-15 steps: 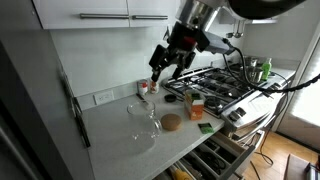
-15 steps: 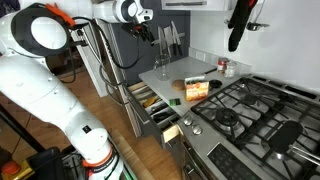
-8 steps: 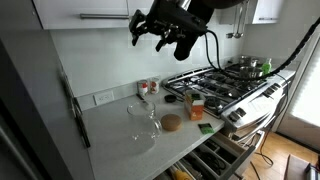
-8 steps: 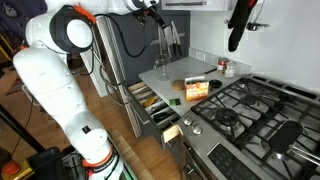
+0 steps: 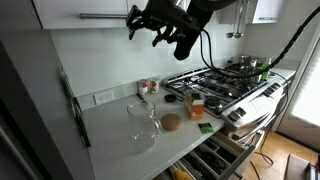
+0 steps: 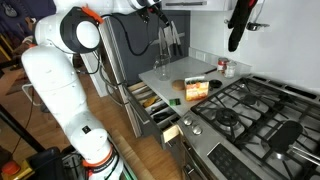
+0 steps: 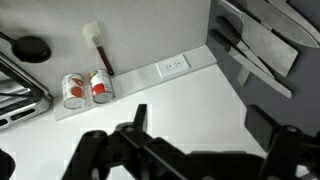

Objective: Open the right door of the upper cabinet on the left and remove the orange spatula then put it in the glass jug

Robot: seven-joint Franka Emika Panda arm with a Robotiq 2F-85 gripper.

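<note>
Glossy white right door [image 6: 188,3] stays shut, but the black gripper [image 5: 150,28], fingers spread and empty, has risen a little further, to near door height, apparently ready to pull.

White cabinet [image 5: 70,8], steel-grey handle [image 5: 100,16]; colourless jug [image 5: 143,118]; red-and-white jars [image 7: 73,90]; white counter [image 5: 112,135]; brown disc [image 5: 171,122].

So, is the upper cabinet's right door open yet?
Shut: the right door sits flush with the adjoining door, no interior showing; the gripper hangs just in front.
</note>
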